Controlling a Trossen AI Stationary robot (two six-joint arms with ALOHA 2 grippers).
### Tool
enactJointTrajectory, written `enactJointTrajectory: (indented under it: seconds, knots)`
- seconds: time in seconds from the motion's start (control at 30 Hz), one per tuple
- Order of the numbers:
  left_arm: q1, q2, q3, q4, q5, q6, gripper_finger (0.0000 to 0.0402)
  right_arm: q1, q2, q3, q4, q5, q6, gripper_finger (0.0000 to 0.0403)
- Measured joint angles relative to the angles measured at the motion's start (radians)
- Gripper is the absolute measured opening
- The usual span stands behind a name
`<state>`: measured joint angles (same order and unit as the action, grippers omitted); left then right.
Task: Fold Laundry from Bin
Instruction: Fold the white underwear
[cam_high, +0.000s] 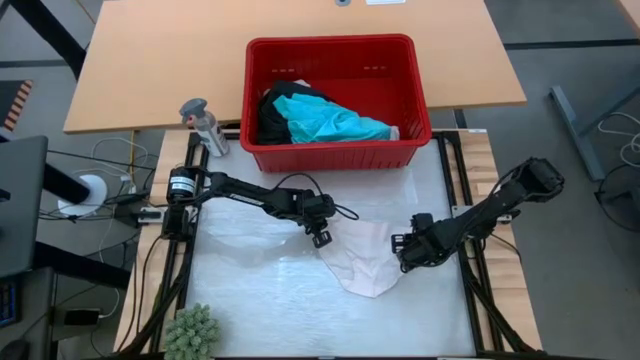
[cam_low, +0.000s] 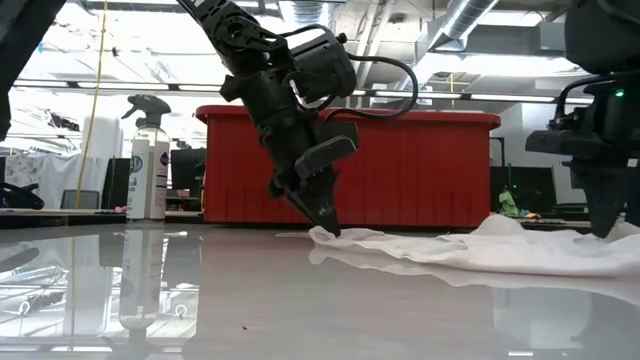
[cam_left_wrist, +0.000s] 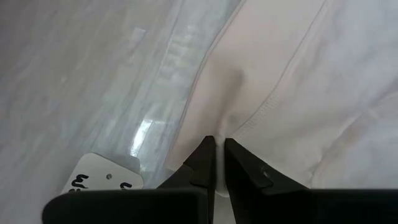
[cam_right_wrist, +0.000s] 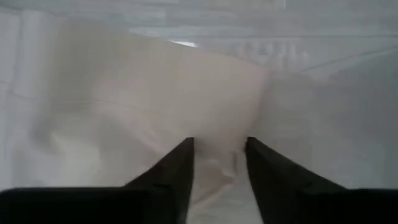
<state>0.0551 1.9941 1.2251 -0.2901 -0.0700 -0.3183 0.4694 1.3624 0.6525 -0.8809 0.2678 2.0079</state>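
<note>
Two dark fingers (cam_left_wrist: 208, 163) of the left gripper (cam_high: 320, 238) sit almost together, pinching the edge of the pale pink-white piece (cam_high: 365, 262). This small soft cloth lies flat on the shiny worktop (cam_high: 260, 300), between the two arms.

At the other side of the cloth is the right gripper (cam_high: 404, 252). Its fingers (cam_right_wrist: 180, 168) stand apart, with cloth between them but not squeezed (it has not grabbed yet, I think).

More laundry waits in the bin (cam_high: 336, 158) at the far side: a turquoise shirt (cam_high: 335, 124) and black clothing (cam_high: 275, 115).

What could go wrong? The left pinch holds only a thin bit of hem, so the cloth might slip out when lifted. If the right gripper closes on too much cloth, the piece may bunch up and fold crooked.

Only the left wrist view shows the stitched seam and a little white tag (cam_left_wrist: 102, 180). The low view shows the spray bottle (cam_low: 147, 160) standing tall and how the cloth humps up on one side. From above, you can see into the bin.
</note>
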Motion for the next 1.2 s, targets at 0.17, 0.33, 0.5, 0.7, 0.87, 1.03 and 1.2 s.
enactJointTrajectory:
  seconds: [0.17, 0.33, 0.5, 0.7, 0.87, 1.03, 1.2]
  knots:
    - [0.0, 0.0, 0.0, 0.0, 0.0, 0.0, 0.0016, 0.0, 0.0, 0.009, -0.004, -0.008, -0.002, 0.003]
    - [0.0, -0.001, 0.0, 0.0, -0.001, 0.0, 0.0016, 0.0, 0.0, 0.064, -0.08, -0.008, -0.018, 0.0025]
    - [0.0, -0.001, 0.0, 0.001, -0.001, 0.0, 0.0016, 0.0, -0.001, 0.145, -0.192, -0.007, -0.04, 0.0018]
    - [0.0, -0.001, 0.0, 0.009, -0.001, 0.0, 0.0016, -0.015, -0.001, 0.169, -0.093, 0.016, -0.088, 0.0021]
    - [0.0, -0.001, 0.0, 0.011, 0.002, -0.005, 0.0016, -0.035, -0.001, 0.169, 0.027, 0.056, -0.13, 0.0021]
    - [0.0, -0.001, 0.0, 0.011, 0.002, -0.006, 0.0016, -0.067, -0.001, 0.196, 0.051, 0.079, -0.184, 0.0021]
    - [0.0, -0.001, 0.0, 0.011, 0.003, -0.01, 0.0016, -0.111, -0.001, 0.224, 0.074, 0.079, -0.26, 0.0021]
